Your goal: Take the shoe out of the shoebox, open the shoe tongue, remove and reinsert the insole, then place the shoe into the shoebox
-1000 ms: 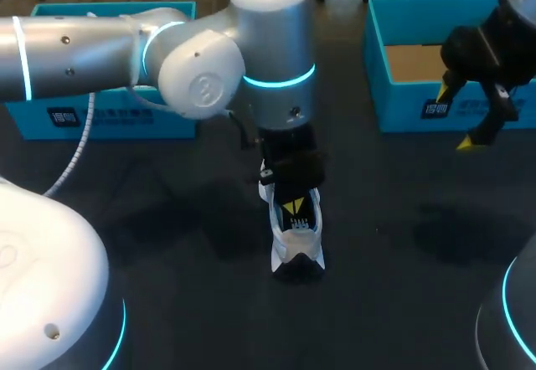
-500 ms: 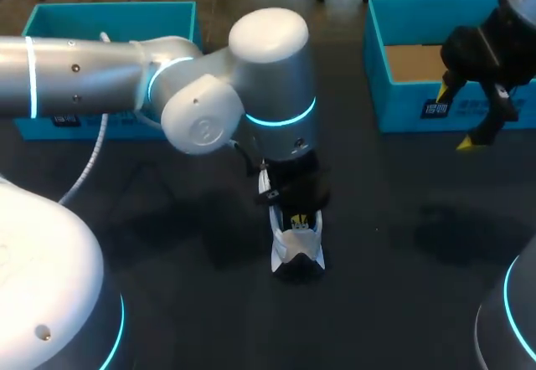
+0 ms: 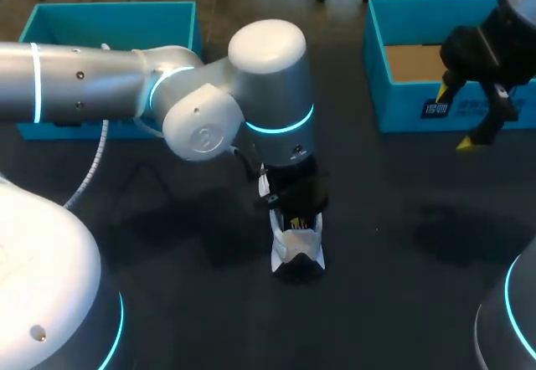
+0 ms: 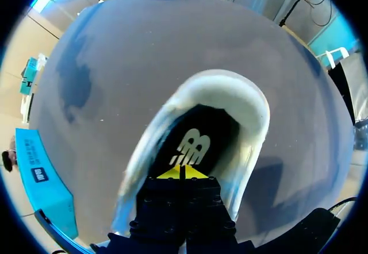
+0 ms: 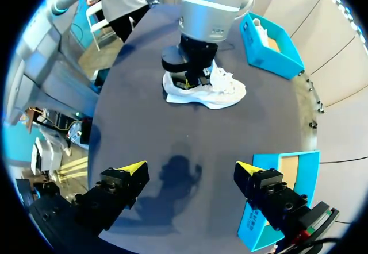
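Where the head view looks down on the dark table [image 3: 402,244], the white shoe [image 3: 298,251] stands upright near the middle, outside both boxes. The left arm enters from the left and places the left gripper [image 3: 297,219] in the shoe's opening. The right gripper [image 3: 455,117] hangs at the front wall of the right shoebox [image 3: 374,48], jaws apart and empty. The left shoebox [image 3: 109,8] sits at the far left, well apart from the shoe. From the left wrist view, the left gripper [image 4: 181,173] is inside the heel collar of the shoe [image 4: 244,102], its two yellow tips pressed together just over the dark insole [image 4: 195,142]; whether they pinch the insole cannot be told. From the right wrist view, the right gripper [image 5: 190,168] holds its jaws wide apart above bare table, with nothing between them. Ahead of it the shoe [image 5: 225,90] rests on its sole with the left gripper [image 5: 192,80] in its opening. The left shoebox [image 5: 270,56] lies beyond the shoe, and the right shoebox [image 5: 307,173] lies just beside one finger.
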You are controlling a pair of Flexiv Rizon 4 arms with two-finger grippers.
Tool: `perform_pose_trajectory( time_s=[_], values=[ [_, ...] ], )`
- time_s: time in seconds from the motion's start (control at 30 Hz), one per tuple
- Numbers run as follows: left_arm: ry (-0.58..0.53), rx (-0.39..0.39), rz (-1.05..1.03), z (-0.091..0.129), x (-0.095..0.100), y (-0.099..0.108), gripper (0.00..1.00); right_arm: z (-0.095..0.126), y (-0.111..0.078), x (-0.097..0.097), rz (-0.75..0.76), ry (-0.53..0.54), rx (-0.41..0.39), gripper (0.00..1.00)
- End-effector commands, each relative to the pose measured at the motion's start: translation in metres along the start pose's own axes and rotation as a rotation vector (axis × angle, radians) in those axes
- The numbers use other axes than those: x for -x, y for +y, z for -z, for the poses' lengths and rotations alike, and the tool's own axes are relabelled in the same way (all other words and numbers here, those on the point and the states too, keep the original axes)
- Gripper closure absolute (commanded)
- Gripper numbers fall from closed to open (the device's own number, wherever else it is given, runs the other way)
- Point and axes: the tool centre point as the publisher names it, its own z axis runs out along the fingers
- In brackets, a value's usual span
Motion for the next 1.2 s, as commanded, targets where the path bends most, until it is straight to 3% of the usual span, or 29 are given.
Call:
perform_pose_trajectory(
  time_s=[0.03, 0.6, 0.8, 1.03, 1.2],
  values=[
    [-0.018, -0.011, -0.011, 0.017, -0.002, -0.001, 1.0, -0.001, 0.0, 0.001, 0.0, 0.001, -0.002, 0.0],
    [-0.106, -0.141, -0.056, -0.009, 0.005, -0.03, 1.0, -0.001, 0.0, 0.001, 0.0, 0.001, -0.002, 0.0],
    [-0.096, -0.159, -0.024, -0.027, 0.005, -0.029, 1.0, -0.001, 0.0, 0.001, 0.0, 0.001, -0.002, 0.0],
    [-0.052, -0.127, -0.007, -0.048, 0.0, -0.022, 1.0, -0.001, 0.0, 0.001, 0.0, 0.001, -0.002, 0.0],
    [-0.068, -0.093, 0.0, -0.034, -0.005, -0.017, 1.0, -0.001, 0.0, 0.001, 0.0, 0.001, -0.002, 0.0]
  ],
)
